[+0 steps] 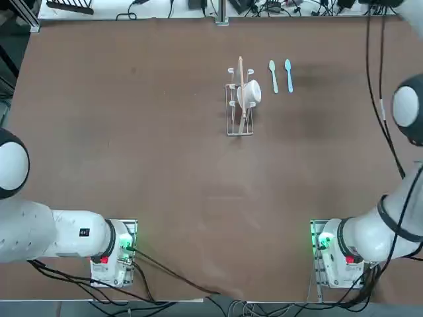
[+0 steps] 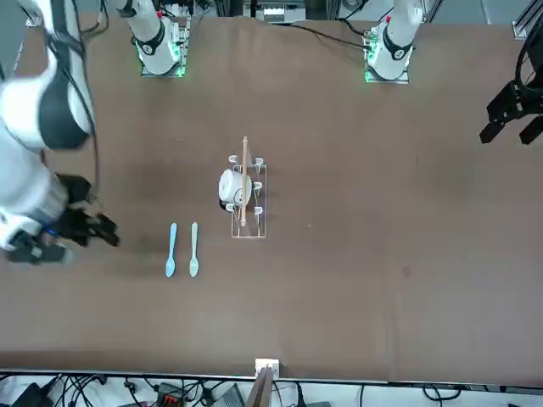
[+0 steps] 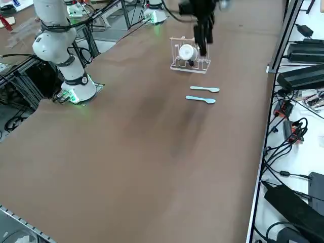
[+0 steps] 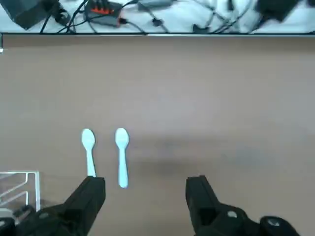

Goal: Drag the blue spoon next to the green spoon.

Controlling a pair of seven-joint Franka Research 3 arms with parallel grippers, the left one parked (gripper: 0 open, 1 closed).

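The blue spoon (image 1: 289, 74) lies on the brown table at the far side, parallel to the green spoon (image 1: 272, 74) and a short gap to its right. Both bowls point to the far edge. From the front, the blue spoon (image 2: 171, 250) is left of the green spoon (image 2: 193, 249). The right wrist view shows the green spoon (image 4: 88, 152) and the blue spoon (image 4: 121, 156) side by side. My right gripper (image 4: 145, 196) is open and holds nothing. It hovers above the table, off to the left of the blue spoon, as the gripper (image 2: 75, 236) shows in the front view.
A clear wire rack (image 1: 240, 100) with a white cup (image 1: 250, 92) and a wooden stick stands just left of the green spoon. Cables and power strips (image 3: 298, 76) lie beyond the table's far edge.
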